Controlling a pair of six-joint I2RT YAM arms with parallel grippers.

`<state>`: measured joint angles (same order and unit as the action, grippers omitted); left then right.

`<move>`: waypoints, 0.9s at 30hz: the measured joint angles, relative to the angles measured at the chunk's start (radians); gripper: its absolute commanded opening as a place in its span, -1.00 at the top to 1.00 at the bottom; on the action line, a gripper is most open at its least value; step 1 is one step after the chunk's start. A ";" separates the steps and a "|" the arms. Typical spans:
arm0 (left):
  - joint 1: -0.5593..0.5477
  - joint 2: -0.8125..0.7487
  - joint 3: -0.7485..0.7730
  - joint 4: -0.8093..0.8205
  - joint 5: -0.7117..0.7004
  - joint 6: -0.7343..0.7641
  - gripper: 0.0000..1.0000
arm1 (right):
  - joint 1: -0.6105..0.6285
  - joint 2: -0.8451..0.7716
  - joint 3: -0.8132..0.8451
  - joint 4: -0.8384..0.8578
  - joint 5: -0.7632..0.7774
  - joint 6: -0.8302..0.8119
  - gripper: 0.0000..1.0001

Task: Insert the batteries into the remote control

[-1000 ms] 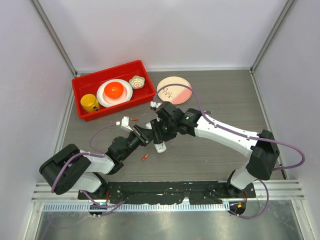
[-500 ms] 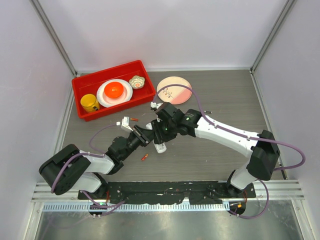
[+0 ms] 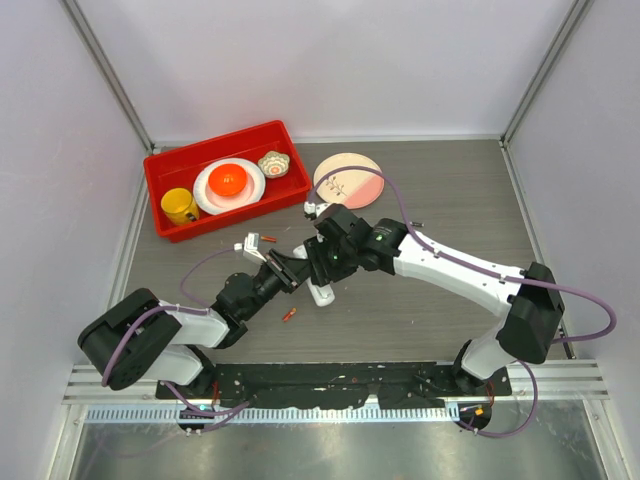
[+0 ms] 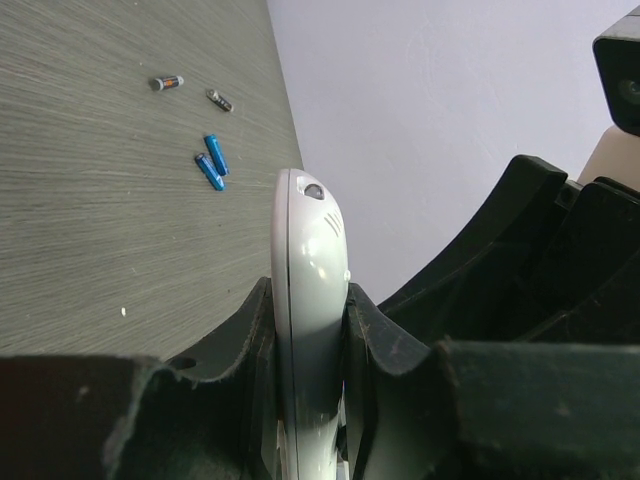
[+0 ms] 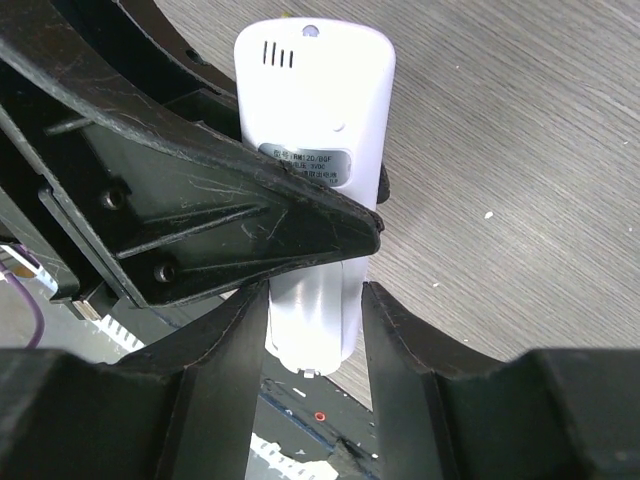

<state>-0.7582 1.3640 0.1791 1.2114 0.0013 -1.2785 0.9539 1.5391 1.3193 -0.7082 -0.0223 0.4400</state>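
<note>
Two left gripper (image 4: 306, 305) fingers clamp the slim, glossy white plastic remote control (image 4: 305, 235) over the grey wood-grain table (image 4: 100, 230); right gripper (image 5: 315, 320) brackets its end, contact indeterminate, remote position unchanged since one second ago.

The remote control (image 5: 315, 120) is slim and white with a rounded end. Its back carries a row of short slots and a grey label. It is clamped across its thickness in the left hand (image 4: 310, 300), rounded end sticking out past the fingertips. The right hand (image 5: 312, 300) has a finger close along each long edge of its other end; whether they press cannot be told.

Two blue batteries (image 4: 212, 162) lie on the surface (image 4: 100, 250) beyond the left hand's tip, meeting at one end. Farther out lie an orange-and-silver battery (image 4: 167, 83) and a dark battery (image 4: 219, 100), apart. An orange-red battery (image 3: 289, 315) lies just beside the left hand.
</note>
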 measured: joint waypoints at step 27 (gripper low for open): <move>-0.006 0.063 0.017 0.057 0.023 -0.019 1.00 | -0.001 -0.076 -0.001 0.040 -0.070 0.037 -0.54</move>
<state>-0.7643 1.4269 0.1963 1.2686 0.0238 -1.2980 0.9531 1.4631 1.3182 -0.6678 -0.0925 0.4770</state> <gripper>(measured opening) 0.277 0.750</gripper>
